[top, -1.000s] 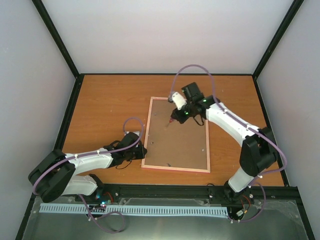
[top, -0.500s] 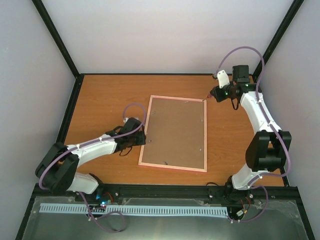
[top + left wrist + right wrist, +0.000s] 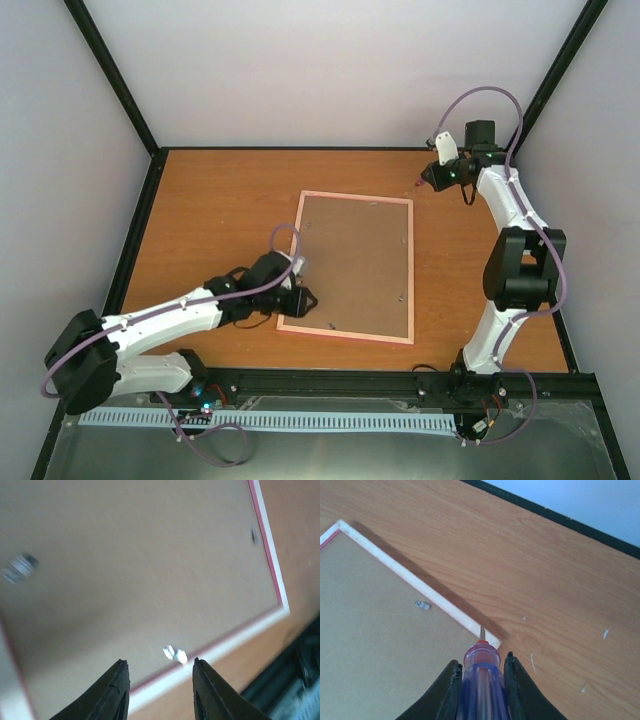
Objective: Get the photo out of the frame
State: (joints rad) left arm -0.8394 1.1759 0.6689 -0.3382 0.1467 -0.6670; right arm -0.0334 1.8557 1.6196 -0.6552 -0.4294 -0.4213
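Observation:
The pink frame (image 3: 411,270) lies face down on the table, its brown backing board (image 3: 350,265) up. The photo is hidden under that board. My left gripper (image 3: 308,299) hovers over the frame's near left corner. In the left wrist view it (image 3: 159,663) is open, with a small metal tab (image 3: 175,654) on the board just beyond the fingertips and nothing between them. My right gripper (image 3: 428,178) is off the frame's far right corner, shut on a screwdriver (image 3: 482,680) with a red-and-purple handle. Its blade points at the frame's corner (image 3: 491,641).
The frame rests on an orange wooden table (image 3: 220,210) with black edge rails and white walls around it. Another metal tab (image 3: 422,605) sits on the board near the far rim, and one more (image 3: 20,567) shows blurred in the left wrist view.
My right arm has swung with the screwdriver from over the board out to the far right corner. My left gripper has moved from the frame's left side to its near left corner and opened.

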